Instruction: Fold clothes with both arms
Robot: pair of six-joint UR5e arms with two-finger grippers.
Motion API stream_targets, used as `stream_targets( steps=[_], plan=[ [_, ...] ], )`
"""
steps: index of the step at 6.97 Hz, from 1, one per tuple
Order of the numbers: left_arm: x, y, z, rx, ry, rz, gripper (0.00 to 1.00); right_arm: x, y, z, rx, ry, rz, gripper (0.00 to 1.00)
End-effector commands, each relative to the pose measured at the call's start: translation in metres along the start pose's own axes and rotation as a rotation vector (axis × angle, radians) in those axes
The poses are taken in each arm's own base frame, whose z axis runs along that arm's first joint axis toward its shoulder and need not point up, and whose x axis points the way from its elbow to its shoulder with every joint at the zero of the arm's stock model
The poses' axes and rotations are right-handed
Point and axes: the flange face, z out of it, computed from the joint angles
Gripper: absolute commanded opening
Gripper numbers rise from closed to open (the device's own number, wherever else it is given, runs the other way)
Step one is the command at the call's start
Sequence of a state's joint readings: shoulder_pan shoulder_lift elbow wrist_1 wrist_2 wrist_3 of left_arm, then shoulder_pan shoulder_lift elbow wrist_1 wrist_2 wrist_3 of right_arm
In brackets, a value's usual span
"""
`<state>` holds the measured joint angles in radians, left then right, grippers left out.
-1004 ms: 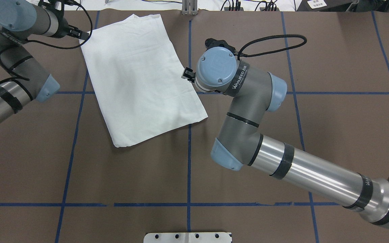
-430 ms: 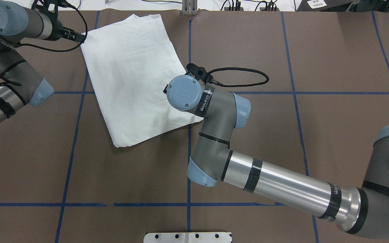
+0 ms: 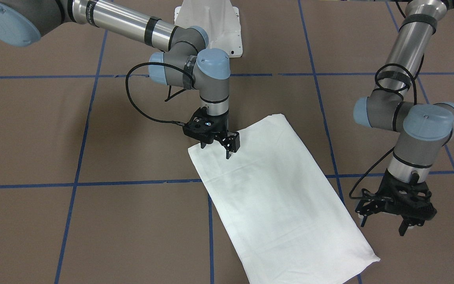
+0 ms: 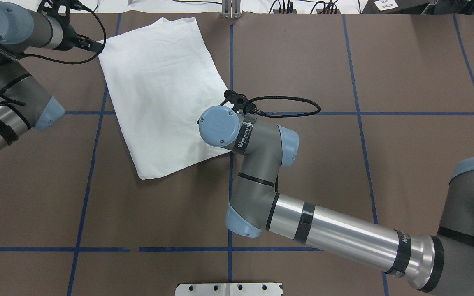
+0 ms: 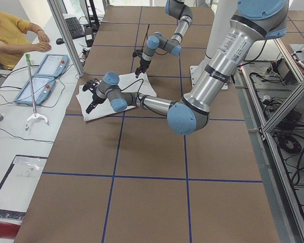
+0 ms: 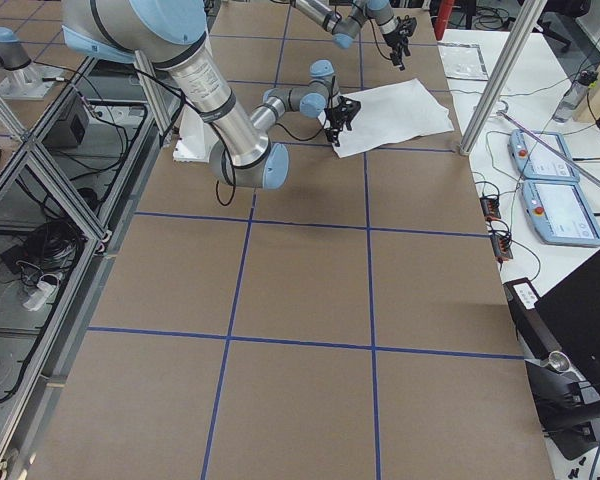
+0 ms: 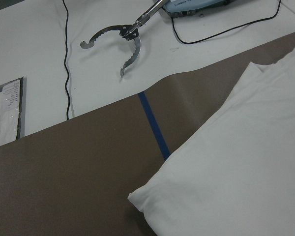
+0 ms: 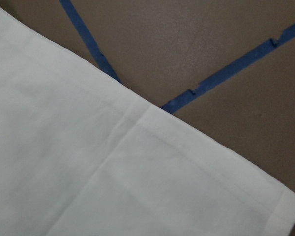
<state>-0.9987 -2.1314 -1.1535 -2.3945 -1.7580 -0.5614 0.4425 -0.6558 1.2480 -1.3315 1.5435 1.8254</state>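
Observation:
The clothes are one white shirt [image 3: 282, 197], folded into a long rectangle and lying flat on the brown table [image 4: 344, 61]. My right gripper [image 3: 216, 152] points straight down over the shirt's corner nearest the robot, open, with one fingertip [image 3: 229, 154] over the cloth and the other at its edge. In the overhead view the right wrist [image 4: 219, 126] hides that gripper and covers the shirt [image 4: 163, 90] there. My left gripper [image 3: 382, 228] is open and holds nothing, just beside the shirt's long edge near its far corner. The wrist views show shirt corners [image 7: 226, 172] and a hem [image 8: 152, 167].
Blue tape lines [image 4: 230, 205] grid the table. A white mount plate [image 4: 228, 289] sits at the robot's edge. Beyond the far edge, a white bench holds a metal grabber tool [image 7: 120, 37] and two teach pendants [image 5: 40, 76]. A seated person [image 5: 10, 35] is there.
My right arm swung left and toward the robot, from beside the shirt's right edge to over its near-right corner. The left arm drew back slightly. The shirt has not moved.

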Motion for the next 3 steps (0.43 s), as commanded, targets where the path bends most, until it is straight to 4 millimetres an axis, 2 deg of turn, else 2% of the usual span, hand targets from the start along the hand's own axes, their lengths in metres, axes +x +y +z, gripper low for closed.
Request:
stream_targets(
  steps=[1,3],
  plan=[
    [-0.0016,0.0024,0.0007,-0.003,-0.002,-0.001,1.0,0.001,0.0042,0.0012,-0.002,0.008,-0.005,0.96],
    [-0.0023,0.0034,0.001,-0.004,-0.003,-0.001,1.0,0.0035,0.0074,0.0032,-0.004,0.013,-0.016,0.97]
  ],
)
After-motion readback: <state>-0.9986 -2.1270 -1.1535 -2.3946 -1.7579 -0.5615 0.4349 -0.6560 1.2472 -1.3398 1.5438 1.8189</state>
